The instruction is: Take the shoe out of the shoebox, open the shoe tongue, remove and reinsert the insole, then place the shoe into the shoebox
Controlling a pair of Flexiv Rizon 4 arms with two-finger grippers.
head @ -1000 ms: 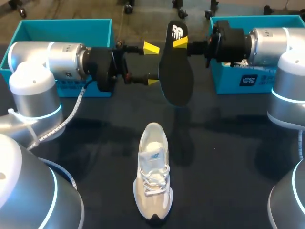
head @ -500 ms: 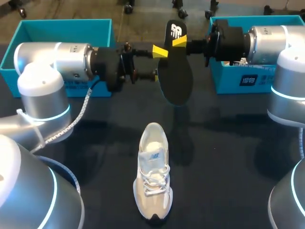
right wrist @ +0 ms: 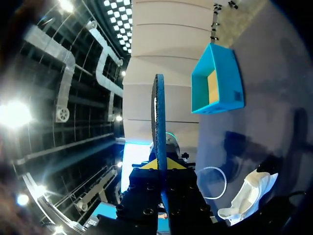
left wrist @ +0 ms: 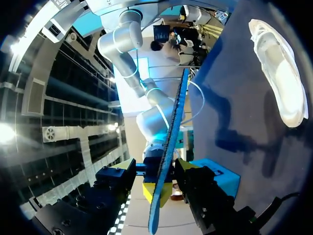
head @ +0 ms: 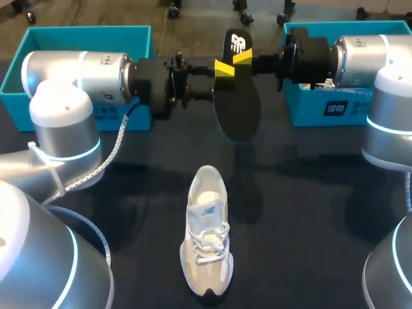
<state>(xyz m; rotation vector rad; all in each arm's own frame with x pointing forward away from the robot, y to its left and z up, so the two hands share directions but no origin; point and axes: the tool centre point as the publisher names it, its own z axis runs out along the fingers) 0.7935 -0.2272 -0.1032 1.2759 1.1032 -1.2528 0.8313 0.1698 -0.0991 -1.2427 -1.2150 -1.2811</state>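
A black insole (head: pixel 237 106) hangs upright in the air above the back of the table. My right gripper (head: pixel 243 58) is shut on its heel end, seen edge-on between the tips in the right wrist view (right wrist: pixel 160 164). My left gripper (head: pixel 219 82) comes in from the other side, open and half narrowed. One yellow tip lies over the insole's face and the other finger is behind it. In the left wrist view the insole (left wrist: pixel 173 122) runs edge-on through my left gripper (left wrist: pixel 156 188). The pale shoe (head: pixel 207 238) stands on the table near the front.
A teal box (head: pixel 38 33) stands at the back left behind my left arm. A second teal box (head: pixel 335 108) sits at the back right under my right arm. A white cable (head: pixel 106 151) hangs off my left arm.
My left arm has moved right toward the insole and its fingers have narrowed around it. My right arm, the insole and the shoe have kept still.
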